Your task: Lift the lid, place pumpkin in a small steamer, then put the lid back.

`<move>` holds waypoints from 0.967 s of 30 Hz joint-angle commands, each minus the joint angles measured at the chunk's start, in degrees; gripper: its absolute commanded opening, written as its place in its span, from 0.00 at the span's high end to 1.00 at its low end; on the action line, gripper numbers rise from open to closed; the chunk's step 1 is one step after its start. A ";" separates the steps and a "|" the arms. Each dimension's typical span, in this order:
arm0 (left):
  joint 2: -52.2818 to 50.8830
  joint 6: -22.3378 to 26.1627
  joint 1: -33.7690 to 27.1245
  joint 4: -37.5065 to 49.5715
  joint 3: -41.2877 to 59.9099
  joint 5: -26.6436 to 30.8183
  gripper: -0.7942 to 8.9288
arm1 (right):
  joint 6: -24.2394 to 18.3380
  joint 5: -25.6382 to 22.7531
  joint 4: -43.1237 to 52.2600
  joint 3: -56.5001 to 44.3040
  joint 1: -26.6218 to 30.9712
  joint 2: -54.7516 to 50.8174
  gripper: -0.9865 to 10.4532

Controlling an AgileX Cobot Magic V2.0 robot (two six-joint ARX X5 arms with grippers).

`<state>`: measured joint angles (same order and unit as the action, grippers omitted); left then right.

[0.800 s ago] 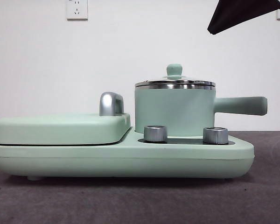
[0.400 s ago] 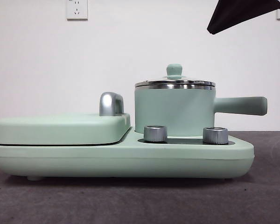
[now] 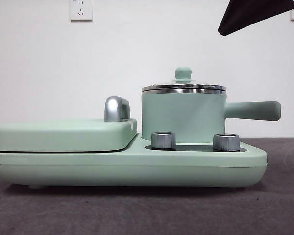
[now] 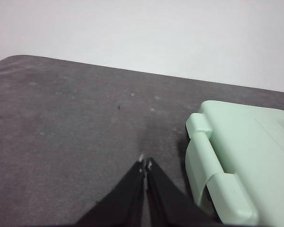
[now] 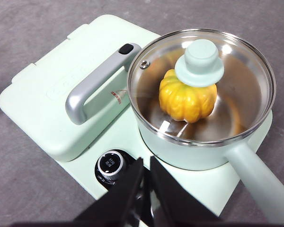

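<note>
The pumpkin (image 5: 187,100) sits inside the small steamer (image 5: 213,146), lid (image 5: 201,85) seemingly seated, both end effectors closed, empty.

Light is bright, even and soft, with only faint shadows under the cooker base (image 3: 127,169). White glare spots sit on the lid (image 5: 201,85) glass and its steel rim. The left wrist view is slightly hazy; the table (image 4: 61,127) looks mottled.
</note>
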<state>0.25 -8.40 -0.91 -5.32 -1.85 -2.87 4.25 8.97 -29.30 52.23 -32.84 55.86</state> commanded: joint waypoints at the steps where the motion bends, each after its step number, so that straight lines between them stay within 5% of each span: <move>1: 0.00 -0.22 -0.09 0.61 1.14 0.09 0.91 | -0.22 0.04 0.57 0.33 -0.39 0.22 0.90; 10: 0.00 -0.22 -0.09 0.63 1.14 0.09 0.91 | -14.05 -1.01 2.38 -1.29 3.54 -3.26 0.90; 20: 0.00 -0.22 -0.09 0.61 1.14 0.09 0.91 | -13.97 1.57 17.22 -18.01 16.15 -21.73 0.90; 29: 0.00 -0.22 -0.09 0.63 1.14 0.09 0.91 | -12.66 1.57 19.32 -29.68 24.37 -36.70 0.90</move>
<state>0.25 -8.43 -0.91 -5.32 -1.85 -2.87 -9.06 10.48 -10.72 23.00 -8.60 19.57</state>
